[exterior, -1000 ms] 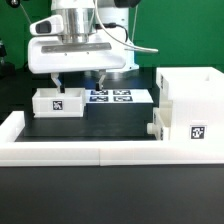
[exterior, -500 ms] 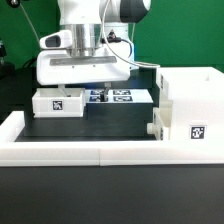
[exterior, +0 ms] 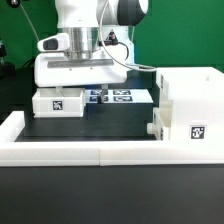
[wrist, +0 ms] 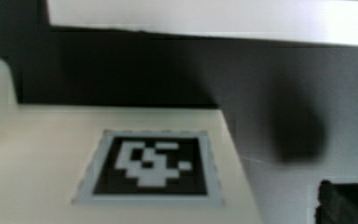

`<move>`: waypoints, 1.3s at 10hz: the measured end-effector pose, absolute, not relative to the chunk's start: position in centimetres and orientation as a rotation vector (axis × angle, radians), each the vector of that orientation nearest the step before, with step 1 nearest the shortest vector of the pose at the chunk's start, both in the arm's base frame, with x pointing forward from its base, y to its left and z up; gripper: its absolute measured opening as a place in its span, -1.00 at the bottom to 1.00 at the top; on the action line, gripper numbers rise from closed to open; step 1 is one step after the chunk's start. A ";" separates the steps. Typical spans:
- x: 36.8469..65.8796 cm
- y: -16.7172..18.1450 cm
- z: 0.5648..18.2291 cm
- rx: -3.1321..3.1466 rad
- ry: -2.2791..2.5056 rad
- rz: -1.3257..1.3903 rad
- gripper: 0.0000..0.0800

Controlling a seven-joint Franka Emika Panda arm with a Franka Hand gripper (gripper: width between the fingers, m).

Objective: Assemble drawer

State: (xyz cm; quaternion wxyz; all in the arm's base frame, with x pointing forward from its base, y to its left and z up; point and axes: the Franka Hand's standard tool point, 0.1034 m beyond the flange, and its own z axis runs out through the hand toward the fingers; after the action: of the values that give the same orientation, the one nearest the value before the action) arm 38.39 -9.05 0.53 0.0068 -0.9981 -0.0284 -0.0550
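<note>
The drawer's tall white casing stands at the exterior view's right, with one small tray sitting in its lower front. The other small tray lies at the left, its tag facing the camera. My gripper has come down right over this tray, and one fingertip is hidden behind the tray and the other shows just right of it. In the wrist view a white tray face with a black-and-white tag fills the lower left of the picture, very close and blurred. One dark fingertip shows at the corner, set wide. Nothing is gripped.
The marker board lies flat behind the tray, just beside the gripper. A long low white border wall runs along the front and turns up the left side. The mat between wall and tray is black.
The hand has come down from above the left tray until one of its fingers dropped out of sight at the tray. It also shifted slightly to the right. The tray and casing have not moved.
</note>
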 end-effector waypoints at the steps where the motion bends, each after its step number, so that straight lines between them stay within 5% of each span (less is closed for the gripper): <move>1: 38.4 -9.0 0.5 -3.123 -0.090 -0.176 0.31; 2: 38.4 -9.1 0.5 -3.123 -0.090 -0.176 0.31; 5: 38.4 -9.1 0.6 -3.123 -0.090 -0.176 -0.75; 7: 38.4 -9.1 0.6 -3.123 -0.090 -0.176 -0.90; 13: 38.5 -9.1 0.6 -3.123 -0.090 -0.176 -0.90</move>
State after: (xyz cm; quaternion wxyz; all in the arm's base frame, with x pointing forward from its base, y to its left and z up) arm 38.45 -9.05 0.55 0.0063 -0.9980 -0.0288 -0.0562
